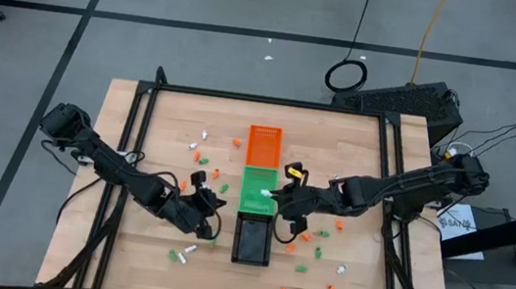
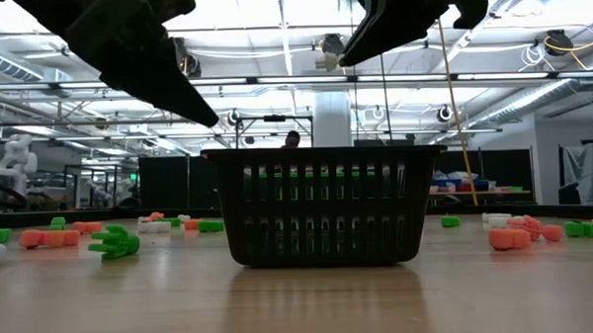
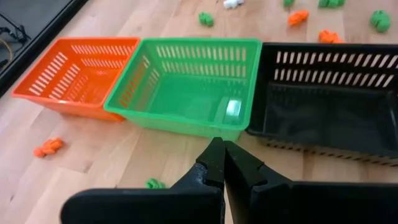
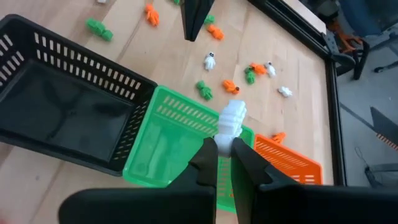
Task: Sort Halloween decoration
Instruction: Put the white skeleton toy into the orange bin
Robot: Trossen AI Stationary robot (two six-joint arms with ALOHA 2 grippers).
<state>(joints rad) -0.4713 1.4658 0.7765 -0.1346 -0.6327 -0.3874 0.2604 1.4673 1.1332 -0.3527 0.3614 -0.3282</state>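
The sorting is only beginning, as I judge it. Most of the Halloween decoration (image 1: 326, 234), small orange, green and white trinkets, is lying scattered on the wooden table (image 1: 162, 123) around the three trays. The orange tray (image 3: 81, 74) and the black tray (image 3: 329, 106) are looking empty, and the green tray (image 3: 186, 87) is empty too.

The right gripper (image 4: 225, 148) is hanging above the green tray and its fingers are pinching a white trinket (image 4: 231, 121), so I think this one is about to be dropped somewhere. The left gripper (image 3: 222, 163) is waiting just beside the green and black trays with its fingers pressed together on nothing.

The right wrist view is showing the held white trinket clearly, while in the high view it is only a pale spot. The left wrist view is looking inside all three trays; the low view is seeing only the black tray's wall and pieces lying to both sides.
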